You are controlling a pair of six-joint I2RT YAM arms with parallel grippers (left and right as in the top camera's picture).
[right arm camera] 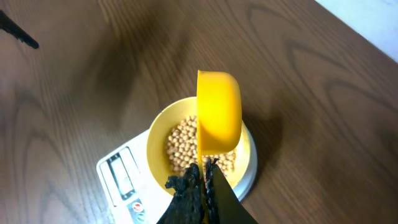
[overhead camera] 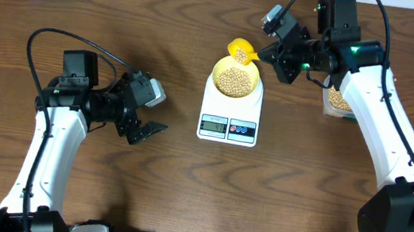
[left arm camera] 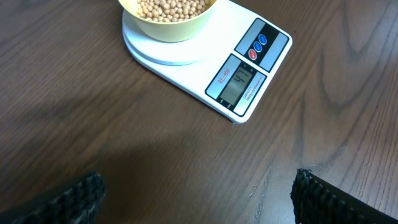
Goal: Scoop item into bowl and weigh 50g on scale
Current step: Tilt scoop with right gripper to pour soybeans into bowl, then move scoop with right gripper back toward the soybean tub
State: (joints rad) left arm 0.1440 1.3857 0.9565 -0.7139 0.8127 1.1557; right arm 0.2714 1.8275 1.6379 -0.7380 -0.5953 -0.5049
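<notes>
Right pincer (overhead camera: 267, 57): I see it clamped tight on the handle of the yellow scoop (overhead camera: 241, 51); in the wrist view the two black fingers (right arm camera: 186, 190) meet at the handle with no gap between them (right arm camera: 204, 180).
Scoop: it sticks straight out from the fingertips, and its cup (right arm camera: 219, 112) is tipped. From overhead I can see a few beans lying inside it.
Beans (overhead camera: 234, 79): most of them are just past and below the right pincer, heaped in the bowl under the scoop (right arm camera: 183, 143).
Bowl (overhead camera: 214, 77): pale yellow-green, directly beneath the scoop. The cup hangs over the part of the rim (right arm camera: 155, 140) nearest the right pincer. I cannot tell whether cup and rim touch.
Scale (overhead camera: 228, 127): white, it sits under the bowl and carries it on the round platform. Its display and three buttons are on the edge farthest from the right pincer (right arm camera: 121, 177). The digits are too small for me to read with confidence.
Tub (overhead camera: 339, 100): clear, behind the right pincer, half hidden by that arm, with more beans in it.
Left pincer (overhead camera: 150, 133): spread wide and holding nothing. Both ribbed fingertips (left arm camera: 81, 199) stand far apart over bare wood.
Scale from the left pincer: ahead of its open tips (left arm camera: 249, 62), well apart from them, with the bowl wall (left arm camera: 168, 30) beyond the display.
Worktop (overhead camera: 301, 192): dark wood grain, and it carries everything.
</notes>
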